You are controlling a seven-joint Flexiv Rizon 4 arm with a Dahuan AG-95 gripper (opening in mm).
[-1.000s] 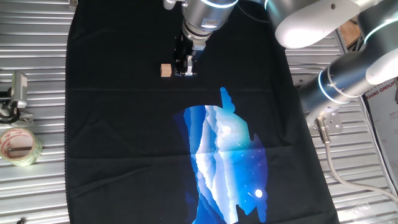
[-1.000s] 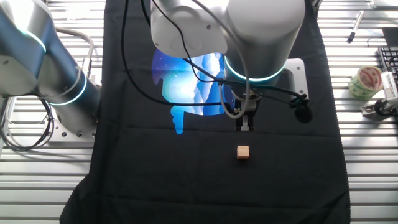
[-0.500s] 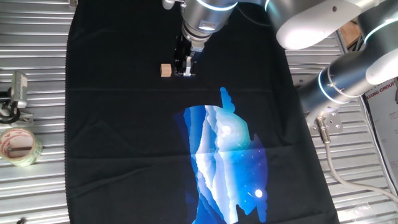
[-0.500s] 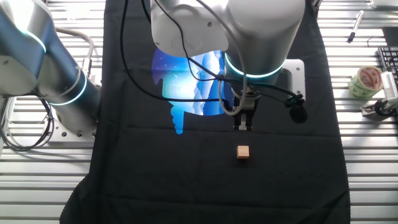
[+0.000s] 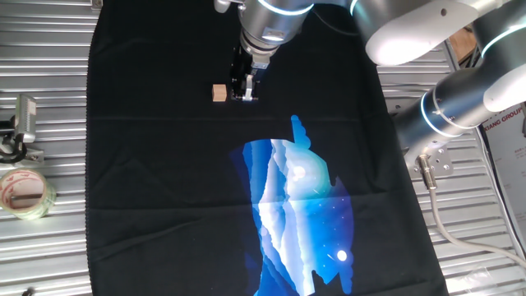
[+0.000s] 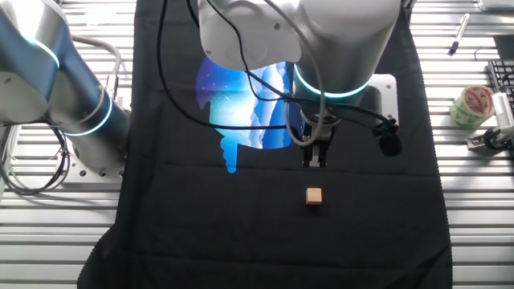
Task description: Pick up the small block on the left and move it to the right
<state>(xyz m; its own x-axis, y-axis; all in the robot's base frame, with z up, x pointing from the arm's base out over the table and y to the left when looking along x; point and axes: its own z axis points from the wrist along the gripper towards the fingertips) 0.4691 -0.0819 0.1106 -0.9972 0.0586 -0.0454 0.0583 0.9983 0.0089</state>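
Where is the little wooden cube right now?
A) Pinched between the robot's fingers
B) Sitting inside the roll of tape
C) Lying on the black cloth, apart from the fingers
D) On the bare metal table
C: the small block lies on the black cloth, with a gap showing between it and the gripper, also seen in the other fixed view.

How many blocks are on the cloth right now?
1. The block sits on the black cloth, just beside the hand, untouched. None seem hidden.
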